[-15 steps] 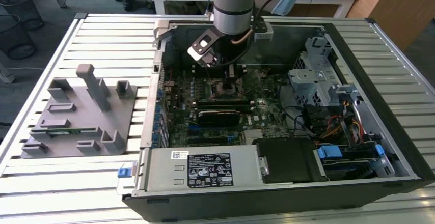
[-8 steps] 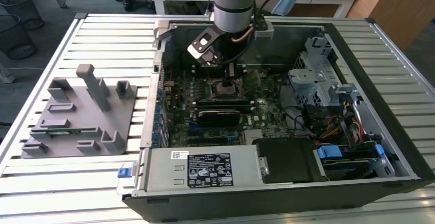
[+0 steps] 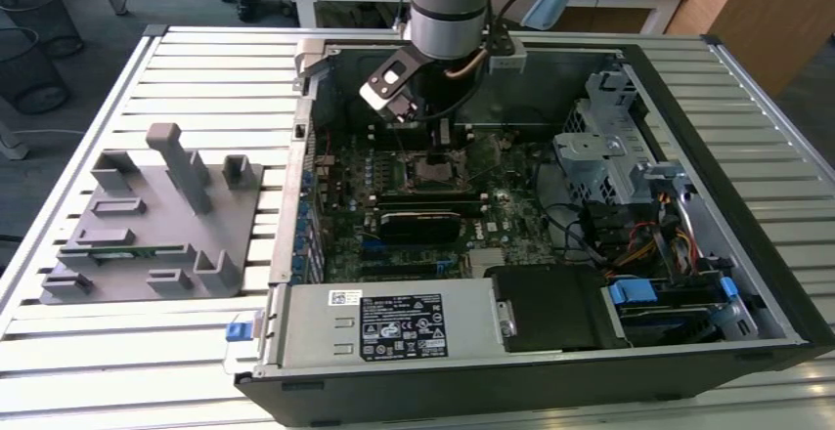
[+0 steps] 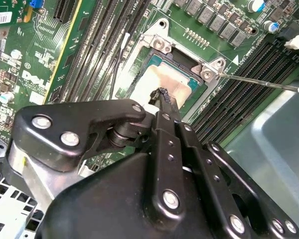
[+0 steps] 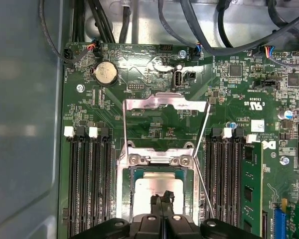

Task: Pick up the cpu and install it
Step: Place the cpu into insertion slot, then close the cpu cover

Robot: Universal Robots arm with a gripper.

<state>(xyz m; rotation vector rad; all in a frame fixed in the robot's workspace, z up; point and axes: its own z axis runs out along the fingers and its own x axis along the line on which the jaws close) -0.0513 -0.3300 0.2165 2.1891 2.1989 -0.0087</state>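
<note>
I judge I'm seating the cpu (image 5: 148, 186) in the socket (image 5: 159, 160), tool (image 5: 162, 199) pinched shut at its top, and it must lie flat.

Exterior view high over case (image 3: 549, 396); both wrist views close above socket (image 5: 159, 160) (image 4: 209, 70).

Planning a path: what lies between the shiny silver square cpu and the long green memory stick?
First wrist view: empty black memory slots lie between the cpu and the memory stick.

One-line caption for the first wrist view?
Black tool poised over the flat silver-grey square cpu lying in the open metal-framed motherboard socket.
</note>
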